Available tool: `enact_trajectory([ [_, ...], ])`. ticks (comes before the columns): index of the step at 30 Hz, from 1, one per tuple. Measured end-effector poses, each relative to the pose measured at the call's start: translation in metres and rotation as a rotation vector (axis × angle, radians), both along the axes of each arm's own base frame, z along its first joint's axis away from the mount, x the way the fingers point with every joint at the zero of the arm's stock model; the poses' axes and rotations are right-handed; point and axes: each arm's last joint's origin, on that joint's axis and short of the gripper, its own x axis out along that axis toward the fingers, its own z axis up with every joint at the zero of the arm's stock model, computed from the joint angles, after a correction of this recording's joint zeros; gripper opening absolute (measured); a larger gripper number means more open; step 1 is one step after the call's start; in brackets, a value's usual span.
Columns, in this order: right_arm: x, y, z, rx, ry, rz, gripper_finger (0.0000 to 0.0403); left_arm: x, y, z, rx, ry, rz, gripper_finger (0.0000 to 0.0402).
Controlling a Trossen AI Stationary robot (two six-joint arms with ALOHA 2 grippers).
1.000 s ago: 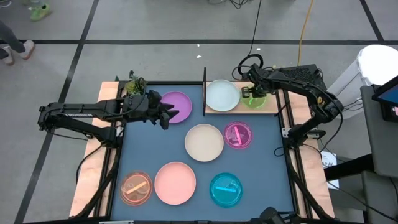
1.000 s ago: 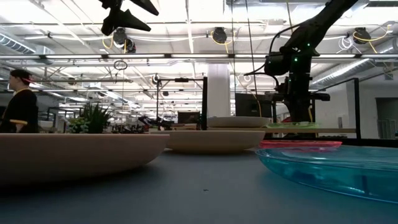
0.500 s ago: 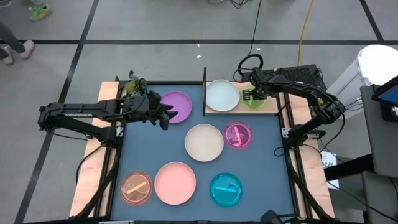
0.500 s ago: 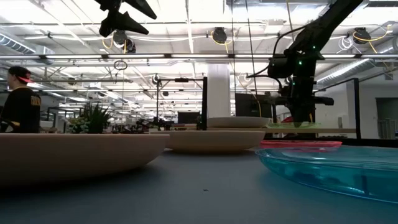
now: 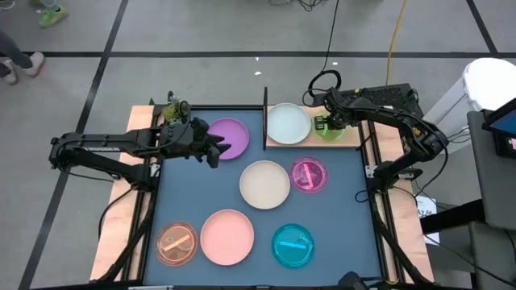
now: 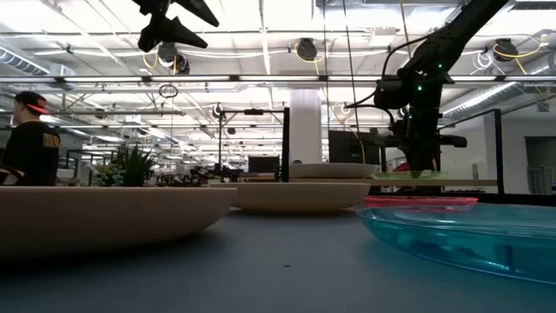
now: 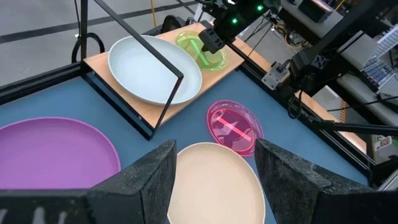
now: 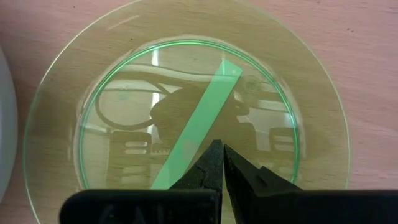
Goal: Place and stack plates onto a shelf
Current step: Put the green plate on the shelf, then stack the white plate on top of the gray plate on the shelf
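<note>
On the shelf (image 5: 353, 138), a light wooden board with a black upright panel (image 5: 265, 119), rest a pale mint plate (image 5: 288, 123) and a green dish (image 5: 330, 129). My right gripper (image 5: 323, 123) is shut and points steeply down over the green dish (image 8: 186, 93), beside its green strip (image 8: 205, 118). Raised over the purple plate (image 5: 232, 137), my left gripper (image 5: 216, 150) is open and empty. The cream plate (image 5: 264, 183), magenta dish (image 5: 309, 175), pink plate (image 5: 227, 236), orange dish (image 5: 176, 243) and cyan dish (image 5: 293, 245) lie on the blue mat. My right gripper comes from above with its shut fingertips (image 8: 214, 155) at the green dish's inner floor, right beside the green strip (image 8: 198, 134). I cannot tell whether they touch the dish or the strip. The dish rests flat on the shelf board.
A small potted plant (image 5: 173, 107) stands at the far left corner. The black frame rails (image 5: 375, 201) border the mat. Cables (image 5: 322, 80) lie behind the shelf. In the low view a person (image 6: 26, 143) stands far off in the room.
My right gripper has sunk a little toward the green dish and stayed shut. The dish has kept its place on the shelf.
</note>
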Motion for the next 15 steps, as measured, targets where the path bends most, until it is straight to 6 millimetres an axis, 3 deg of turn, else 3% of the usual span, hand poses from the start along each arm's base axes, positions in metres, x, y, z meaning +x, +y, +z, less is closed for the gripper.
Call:
enact_trajectory([
  [5, -0.001, 0.001, 0.013, -0.077, -0.066, 0.001, 0.0, 0.0, 0.0, 0.0, 0.002, 0.001, -0.001, 0.022],
  [11, -0.006, 0.008, 0.047, -0.22, -0.171, 0.025, 0.0, 0.0, 0.0, 0.0, 0.004, 0.001, -0.002, 0.022],
  [15, -0.01, 0.023, 0.071, -0.286, -0.243, 0.086, 0.0, 0.0, 0.0, 0.0, -0.004, -0.003, 0.001, 0.022],
])
